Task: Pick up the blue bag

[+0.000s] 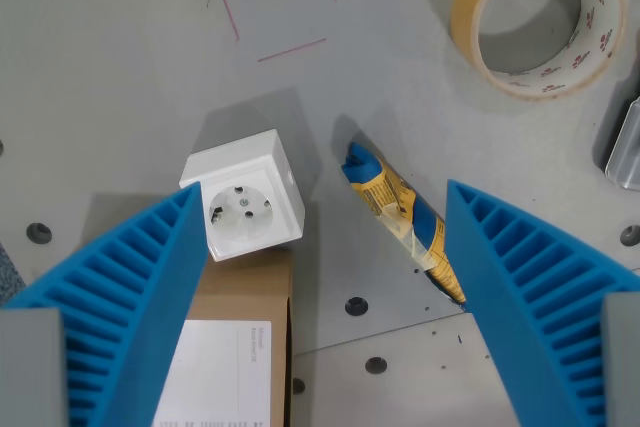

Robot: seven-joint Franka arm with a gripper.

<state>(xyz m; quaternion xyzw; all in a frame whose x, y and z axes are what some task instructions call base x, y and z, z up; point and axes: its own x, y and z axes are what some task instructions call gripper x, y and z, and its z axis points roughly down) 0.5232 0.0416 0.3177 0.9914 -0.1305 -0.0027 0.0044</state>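
The blue bag (402, 217) is a narrow blue and yellow packet lying slantwise on the grey table, its lower end tucked behind my right finger. My gripper (325, 217) is open above the table, its ribbed blue fingers (135, 287) spread wide at the wrist view's left and right. The bag lies just inside the right finger, not touched by the left one. Nothing is held.
A white socket cube (247, 197) sits on a brown cardboard box (238, 347) by the left finger. A roll of tape (538, 17) lies at the top right. A metal object (628, 147) shows at the right edge. Red marks (290, 49) are drawn on the table.
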